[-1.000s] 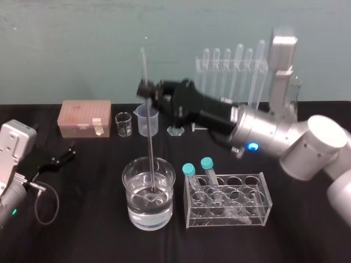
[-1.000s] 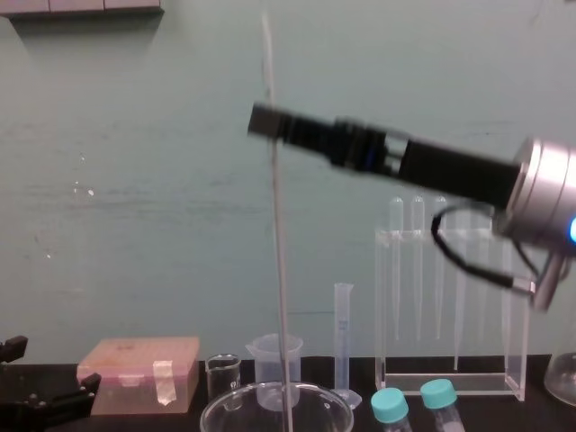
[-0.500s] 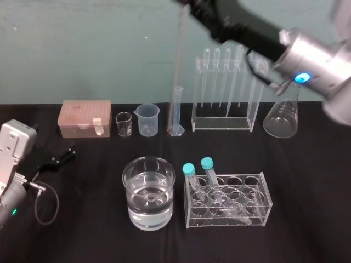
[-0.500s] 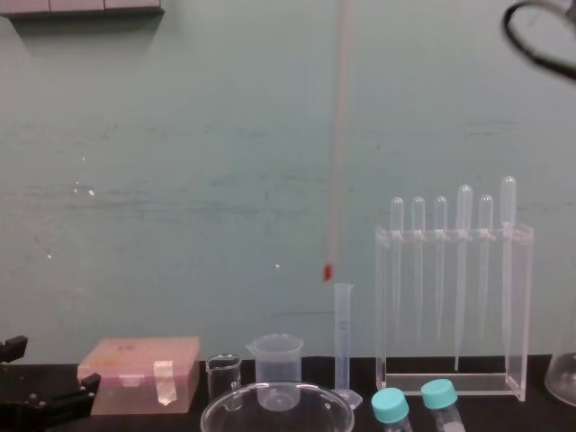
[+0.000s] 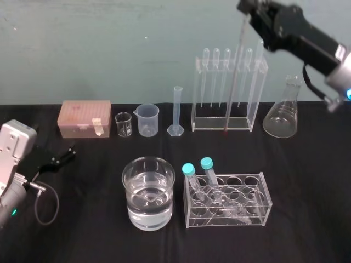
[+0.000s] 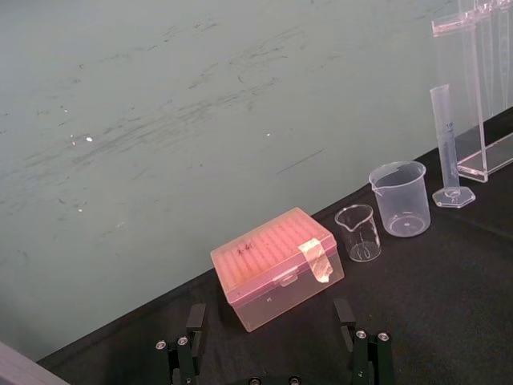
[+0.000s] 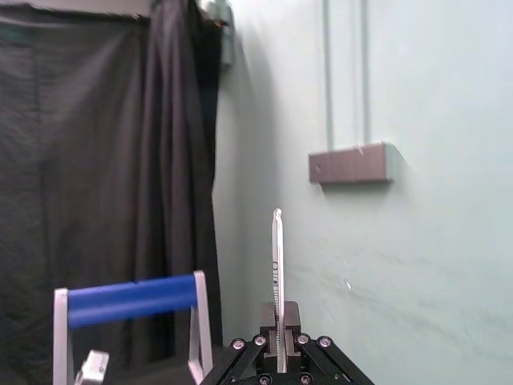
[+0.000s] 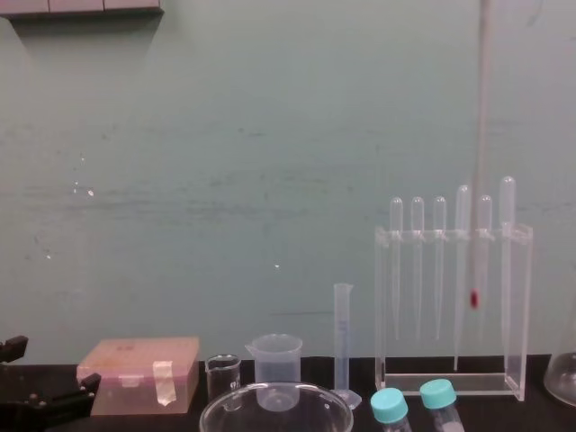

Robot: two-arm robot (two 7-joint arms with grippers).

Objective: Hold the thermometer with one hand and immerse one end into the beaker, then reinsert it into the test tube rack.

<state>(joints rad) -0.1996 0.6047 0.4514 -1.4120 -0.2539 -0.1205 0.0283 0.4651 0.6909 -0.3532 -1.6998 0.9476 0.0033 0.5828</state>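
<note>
One thermometer (image 5: 234, 74) hangs almost upright from your right gripper (image 5: 246, 13), high above the back of the tabletop (image 5: 98, 230). The jaws are pinching the rod close to its upper end. In the right wrist view they are pressed onto the scale-marked glass, and a short length stands up past them.

The red bulb (image 8: 473, 300) points down. From the chest view it sits partway between the top bar and the base of the test tube rack (image 8: 525, 306), in line with the pipettes (image 8: 418, 261) standing in it. From the head view the tip lands at the front edge of the rack's base. You cannot tell whether the rod passes through a hole or hangs just in front of the frame.

The beaker (image 5: 131, 186) stands well apart from the thermometer, nearer you and to the left, partly filled with clear liquid. Just beside it on its right is a low clear rack (image 5: 258, 211) holding two teal-capped tubes (image 5: 189, 170).

Along the back row, leftward from the test tube rack, you have a graduated cylinder (image 5: 176, 109), a plastic spouted beaker (image 5: 148, 120), a tiny glass beaker (image 5: 124, 125) and a pink box (image 5: 85, 118). A conical flask (image 5: 282, 118) stands to the rack's right.

Your left gripper (image 6: 276, 361) rests low at the tabletop's left side, near the pink box, with its jaws spread wide.
</note>
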